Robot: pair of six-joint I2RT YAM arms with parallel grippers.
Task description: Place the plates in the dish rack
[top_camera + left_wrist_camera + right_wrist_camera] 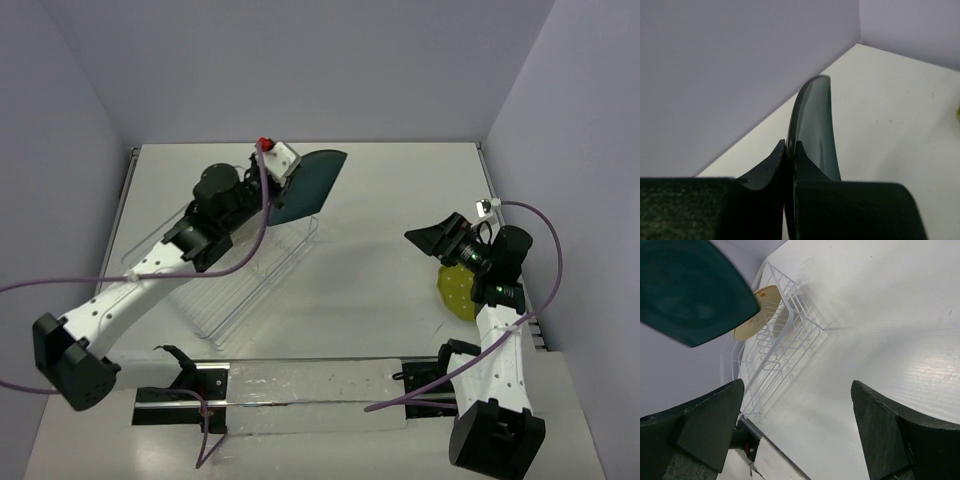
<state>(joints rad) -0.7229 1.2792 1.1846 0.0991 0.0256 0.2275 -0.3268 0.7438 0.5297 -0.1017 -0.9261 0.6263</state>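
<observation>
My left gripper [287, 183] is shut on the rim of the dark teal plate [316, 178] and holds it in the air over the far end of the dish rack [243, 275]. In the left wrist view the teal plate [815, 122] stands edge-on between the fingers [771, 165]. The right wrist view shows the cream plate [761, 310] standing inside the dish rack [790, 337], with the teal plate [687, 290] above it. The yellow-green dotted plate [456, 292] lies on the table under my right arm. My right gripper [433, 240] is open and holds nothing [797, 390].
The wire rack runs diagonally across the left half of the table. A metal rail [300, 385] lies along the near edge between the arm bases. Purple cables [250, 240] hang from both arms. Grey walls close the table at the back and sides.
</observation>
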